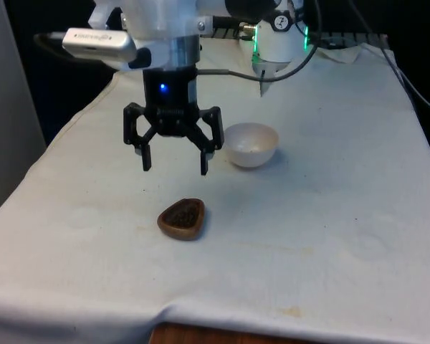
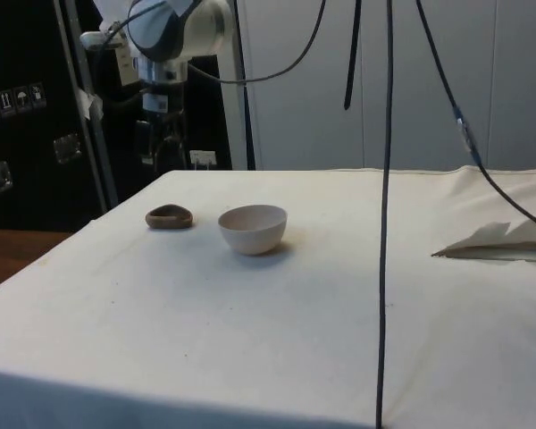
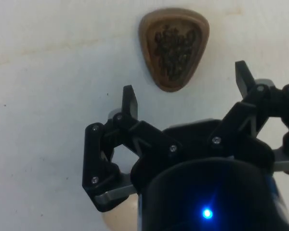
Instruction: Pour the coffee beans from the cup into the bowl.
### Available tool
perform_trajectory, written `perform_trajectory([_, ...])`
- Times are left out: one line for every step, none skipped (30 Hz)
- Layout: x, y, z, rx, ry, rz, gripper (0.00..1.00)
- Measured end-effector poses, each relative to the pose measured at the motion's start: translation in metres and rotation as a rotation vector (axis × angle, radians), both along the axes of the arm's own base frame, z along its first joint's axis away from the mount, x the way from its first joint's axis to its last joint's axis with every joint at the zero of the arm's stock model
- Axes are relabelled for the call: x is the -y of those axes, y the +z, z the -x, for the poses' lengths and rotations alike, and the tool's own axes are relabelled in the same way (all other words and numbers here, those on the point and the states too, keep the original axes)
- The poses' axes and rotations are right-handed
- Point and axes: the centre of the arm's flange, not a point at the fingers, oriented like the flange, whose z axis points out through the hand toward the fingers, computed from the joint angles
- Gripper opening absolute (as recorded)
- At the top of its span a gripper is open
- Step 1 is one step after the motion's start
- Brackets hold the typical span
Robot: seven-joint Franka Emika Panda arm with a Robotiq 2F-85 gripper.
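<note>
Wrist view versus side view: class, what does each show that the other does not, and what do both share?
The wrist view alone shows the coffee beans heaped inside the brown cup, with the open gripper above the cloth. The side view alone shows the white bowl's whole shape, standing apart from the cup, and hanging black cables. Both show the cup and the white cloth.

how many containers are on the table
2. A small brown wooden cup holding coffee beans sits near the table's front edge, below the open pincer. A white bowl stands farther back, toward the front view's right. Nothing suggests another is hidden.
</note>
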Motion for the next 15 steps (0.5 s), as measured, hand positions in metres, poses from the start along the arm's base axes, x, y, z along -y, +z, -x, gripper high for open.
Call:
perform_trajectory([0.000, 0.000, 0.000, 0.000, 0.000, 0.000, 1.00])
perform_trajectory([0.001, -0.002, -0.002, 0.001, 0.000, 0.002, 1.00])
perform_trajectory([0.001, -0.005, -0.003, -0.001, 0.000, 0.003, 1.00])
perform_trajectory([0.002, -0.009, -0.004, -0.004, 0.000, 0.005, 1.00])
perform_trajectory([0.002, -0.012, -0.005, -0.005, 0.000, 0.006, 1.00])
perform_trajectory([0.003, -0.015, -0.006, -0.007, 0.000, 0.006, 1.00])
perform_trajectory([0.004, -0.019, -0.006, -0.010, 0.000, 0.008, 1.00])
perform_trajectory([0.005, -0.022, -0.007, -0.013, -0.001, 0.009, 1.00])
perform_trajectory([0.007, -0.025, -0.007, -0.015, -0.003, 0.010, 1.00])
perform_trajectory([0.008, -0.030, -0.007, -0.021, -0.003, 0.012, 1.00])
perform_trajectory([0.011, -0.032, -0.006, -0.024, -0.005, 0.013, 1.00])
perform_trajectory([0.011, -0.032, -0.006, -0.024, -0.005, 0.013, 1.00])
perform_trajectory([0.012, -0.034, -0.005, -0.025, -0.006, 0.013, 1.00])
perform_trajectory([0.014, -0.037, -0.005, -0.028, -0.005, 0.013, 1.00])
perform_trajectory([0.015, -0.039, -0.004, -0.030, -0.006, 0.013, 1.00])
